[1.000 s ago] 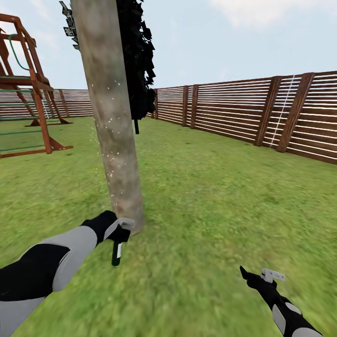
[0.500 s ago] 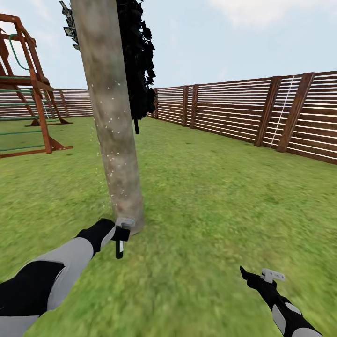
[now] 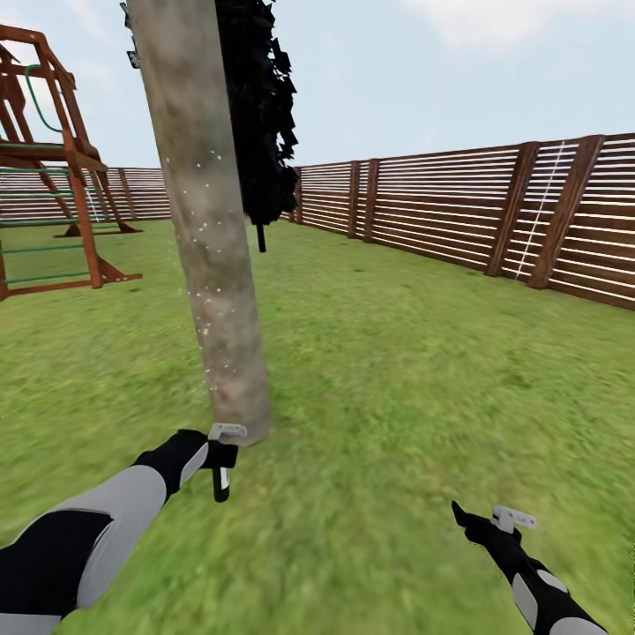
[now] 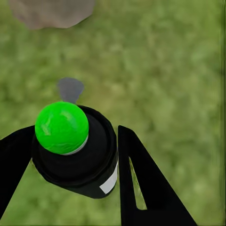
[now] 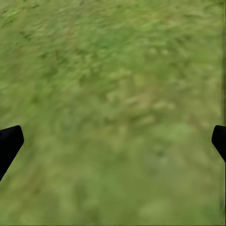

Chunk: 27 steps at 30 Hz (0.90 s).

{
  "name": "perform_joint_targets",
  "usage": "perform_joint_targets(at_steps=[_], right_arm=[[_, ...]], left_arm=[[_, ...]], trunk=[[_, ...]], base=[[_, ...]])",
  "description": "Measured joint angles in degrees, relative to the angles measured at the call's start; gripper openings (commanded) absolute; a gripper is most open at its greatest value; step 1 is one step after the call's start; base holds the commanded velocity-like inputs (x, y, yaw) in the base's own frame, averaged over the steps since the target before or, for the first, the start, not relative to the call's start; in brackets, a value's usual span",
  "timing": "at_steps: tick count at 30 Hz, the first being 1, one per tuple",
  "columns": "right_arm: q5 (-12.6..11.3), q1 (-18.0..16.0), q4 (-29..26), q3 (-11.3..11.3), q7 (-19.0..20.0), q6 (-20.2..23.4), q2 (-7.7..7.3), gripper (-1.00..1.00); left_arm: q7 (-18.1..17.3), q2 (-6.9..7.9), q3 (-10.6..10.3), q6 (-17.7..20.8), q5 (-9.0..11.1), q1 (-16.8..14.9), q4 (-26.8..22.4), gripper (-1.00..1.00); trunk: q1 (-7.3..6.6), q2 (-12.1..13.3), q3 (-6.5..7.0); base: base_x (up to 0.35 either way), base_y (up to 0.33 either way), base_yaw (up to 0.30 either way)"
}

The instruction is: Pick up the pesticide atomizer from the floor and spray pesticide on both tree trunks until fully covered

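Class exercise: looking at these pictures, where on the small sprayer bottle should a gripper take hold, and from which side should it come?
Grip the sprayer bottle across its round black body, below the green cap, with fingers on opposite sides, as the left gripper does. The round, narrow body probably suits a two-sided pinch, and this leaves the cap clear.

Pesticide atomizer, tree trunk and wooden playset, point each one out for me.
pesticide atomizer (image 4: 75,160): left wrist view, on its black body below the green cap.
tree trunk (image 3: 207,229): head view, on the mottled bark at mid-height.
wooden playset (image 3: 84,212): head view, on a slanted brown leg.
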Motion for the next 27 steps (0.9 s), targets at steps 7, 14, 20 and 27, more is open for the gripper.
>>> perform_joint_targets(at_steps=[7,14,20,27], right_arm=[[0.0,0.0,0.0,0.03,-0.01,-0.03,0.05,1.0],[0.0,0.0,0.0,0.05,-0.03,-0.04,0.03,1.0],[0.0,0.0,0.0,0.06,-0.09,-0.07,0.07,1.0],[0.0,0.0,0.0,0.07,-0.09,-0.04,0.07,1.0]], left_arm=[[0.06,-0.15,0.17,0.08,0.0,0.0,0.04,-1.0],[0.05,-0.09,0.23,0.09,0.0,0.0,0.06,-1.0],[0.05,-0.09,0.2,0.09,0.02,0.0,0.08,-1.0],[0.06,-0.09,0.19,0.09,0.0,0.0,0.08,-1.0]], trunk=[[0.0,0.0,0.0],[0.0,0.0,0.0],[0.0,0.0,0.0],[0.0,0.0,0.0]], base=[[0.032,-0.287,0.22],[-0.034,-0.309,0.154],[0.0,-0.039,0.219],[0.047,-0.042,0.216]])
